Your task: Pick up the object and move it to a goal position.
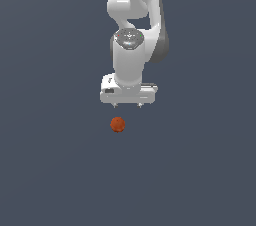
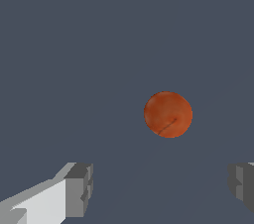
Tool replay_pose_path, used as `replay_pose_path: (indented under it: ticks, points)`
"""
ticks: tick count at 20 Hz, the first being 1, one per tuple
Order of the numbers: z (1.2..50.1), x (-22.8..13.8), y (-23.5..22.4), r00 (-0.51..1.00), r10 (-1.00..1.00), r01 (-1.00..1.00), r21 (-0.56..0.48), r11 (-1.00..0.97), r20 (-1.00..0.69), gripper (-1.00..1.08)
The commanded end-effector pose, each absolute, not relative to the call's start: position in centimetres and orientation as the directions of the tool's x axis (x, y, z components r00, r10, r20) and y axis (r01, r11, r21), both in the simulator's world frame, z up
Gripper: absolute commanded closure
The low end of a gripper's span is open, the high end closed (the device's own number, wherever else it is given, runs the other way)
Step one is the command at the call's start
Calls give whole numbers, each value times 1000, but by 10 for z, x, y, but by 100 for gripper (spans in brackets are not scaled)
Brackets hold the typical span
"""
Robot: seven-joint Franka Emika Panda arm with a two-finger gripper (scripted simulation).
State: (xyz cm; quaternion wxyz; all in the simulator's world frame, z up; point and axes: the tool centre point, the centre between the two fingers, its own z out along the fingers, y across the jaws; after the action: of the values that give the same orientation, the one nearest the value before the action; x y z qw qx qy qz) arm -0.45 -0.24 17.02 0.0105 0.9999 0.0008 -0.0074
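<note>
Progress: early. Nothing is gripped yet; the ball (image 1: 118, 124) lies free on the plain grey ground (image 1: 50, 170), and no goal marker shows in either view, so where it must go cannot be told from here. Left to do, as I judge it: line up, descend, close, lift, carry.

Claw (image 1: 127, 105): fingers spread wide apart, nothing between them. In the wrist view the two grey fingertips (image 2: 79, 189) sit at either edge of the frame with bare ground across the gap.

Ball relative to claw: ahead of the fingertips and clear of them, no contact. In the wrist view it (image 2: 168, 114) sits beyond the line joining the two tips, nearer one finger than the other, not centred in the gap. In the exterior view it appears just below the claw, offset slightly toward that view's left.

Arm pose: wrist pointing straight down, hand level, finger bar running across the exterior view. Upper links rise behind it out of the frame's top. Height above the ground is hard to read.
</note>
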Motion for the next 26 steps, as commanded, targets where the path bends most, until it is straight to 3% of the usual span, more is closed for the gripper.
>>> replay_pose_path:
  ticks: [1, 26]
  points:
    - [170, -5, -2, 1000, 1, 2, 21, -1000, -15, -92]
    - [177, 3, -4, 997, 77, 77, 8, -997, 16, -92]
